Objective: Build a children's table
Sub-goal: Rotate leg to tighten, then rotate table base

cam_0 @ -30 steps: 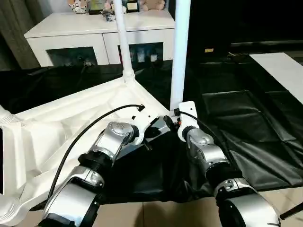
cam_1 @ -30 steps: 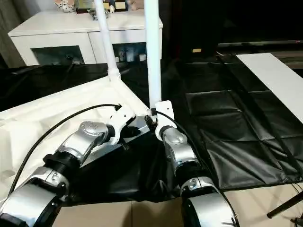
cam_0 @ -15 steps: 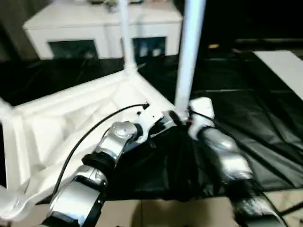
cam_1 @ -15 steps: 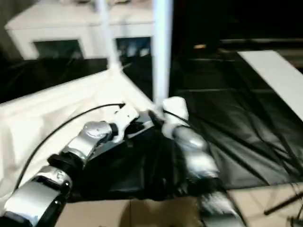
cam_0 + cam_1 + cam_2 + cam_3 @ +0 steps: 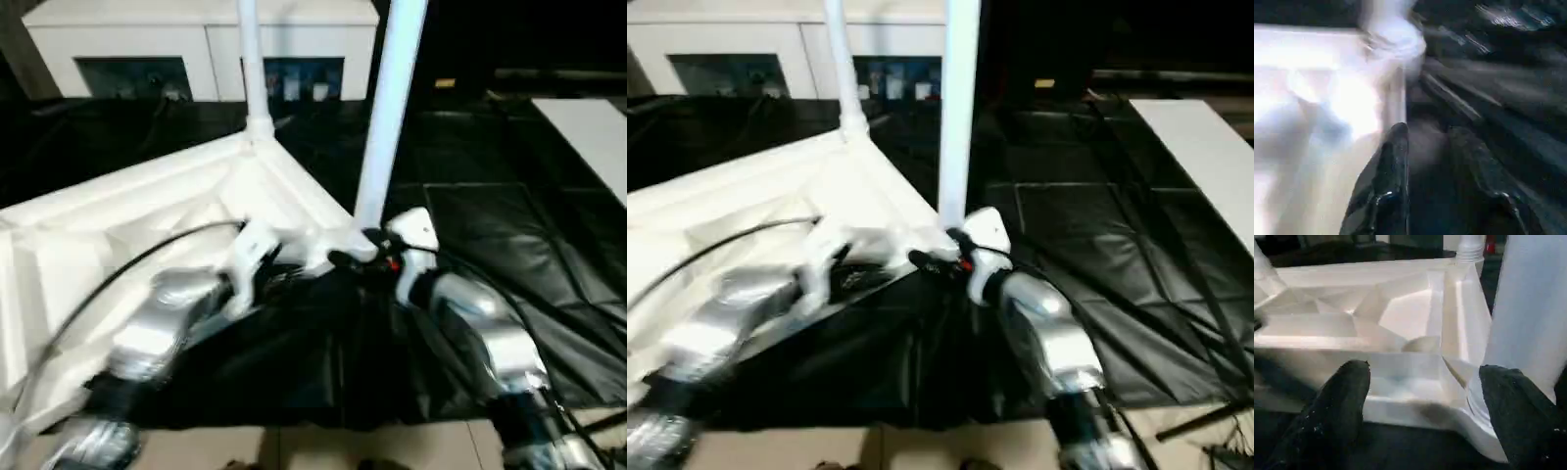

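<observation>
The children's table lies upside down on black cloth, its white ribbed top spreading left. One tapered leg stands in the far corner socket. A second leg stands in the near right corner socket. My right gripper is open, with the top's rim and that corner between its fingers and the leg beside one of them. My left gripper is open with nothing between its fingers, just off the top's near edge over the cloth.
A white cabinet with glass doors stands behind the table. Black cloth covers the work table to the right, with a white board at the far right. Tan floor shows along the near edge.
The camera has tilted down and closer. My left arm has drawn back to the left along the top's edge. My right gripper has opened wider at the near corner socket.
</observation>
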